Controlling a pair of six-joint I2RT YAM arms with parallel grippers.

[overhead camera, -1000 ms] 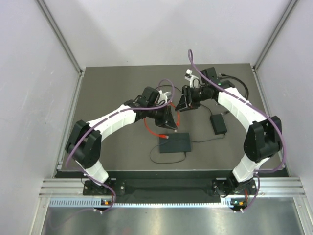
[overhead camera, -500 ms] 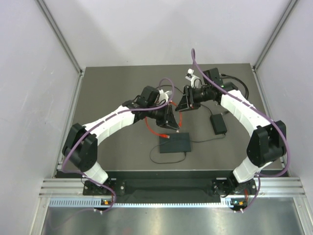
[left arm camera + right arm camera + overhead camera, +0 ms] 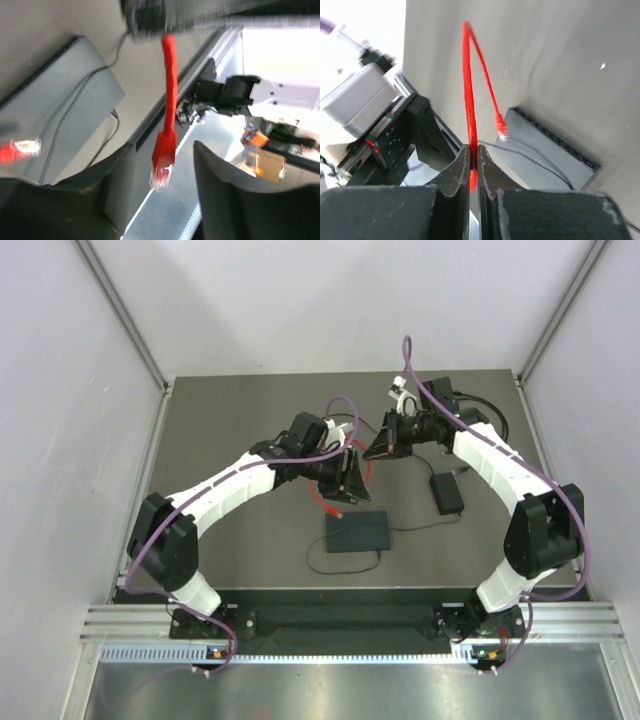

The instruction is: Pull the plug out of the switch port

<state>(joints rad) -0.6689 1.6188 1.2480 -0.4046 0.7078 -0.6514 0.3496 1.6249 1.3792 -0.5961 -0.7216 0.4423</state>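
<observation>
The switch is a flat dark grey box lying on the mat, its row of sockets along one edge. A red cable loops above it. One red plug hangs free just beside the switch, outside any port. My right gripper is shut on the cable near its other end. That end's plug dangles between the fingers of my left gripper, which is open and touches nothing. In the top view the left gripper and right gripper are close together behind the switch.
A small black power adapter lies right of the switch, and a thin black wire runs from it around the switch's near side. Grey walls enclose the mat on three sides.
My left gripper has opened and let go of the red cable. My right gripper has closed on the cable and shifted slightly back and right.
</observation>
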